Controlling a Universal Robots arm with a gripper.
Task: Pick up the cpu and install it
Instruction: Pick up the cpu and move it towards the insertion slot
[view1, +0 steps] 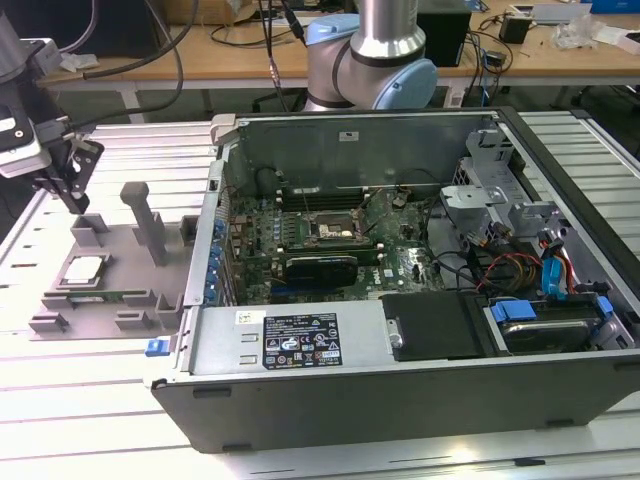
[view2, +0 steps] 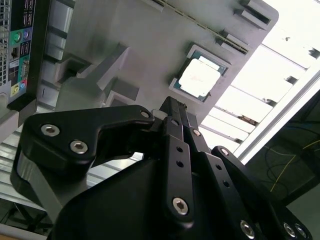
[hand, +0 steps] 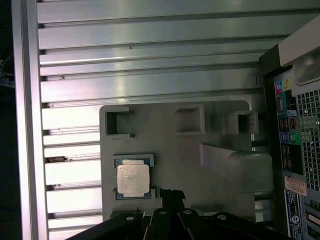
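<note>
The cpu (view1: 83, 269) is a small silver square lying flat in a recess of the grey fixture plate (view1: 125, 260), on the exterior view's left. It also shows in both wrist views, cpu (view2: 199, 76) and cpu (hand: 133, 179). My gripper (view1: 74, 196) hangs above the far end of the fixture plate, apart from the chip. Its black fingertips (view2: 172, 107) meet with nothing between them, and in the first wrist view the gripper (hand: 168, 193) sits just beside the chip's corner. The motherboard's dark socket (view1: 335, 232) lies inside the open computer case (view1: 300, 340).
Grey posts and blocks (view1: 150, 222) stand up from the fixture plate near the chip. The case's side wall (view1: 215, 230) rises between the fixture and the motherboard. Cables and drive bays (view1: 540, 270) crowd the case's right side. The arm's base (view1: 385, 50) stands behind the case.
</note>
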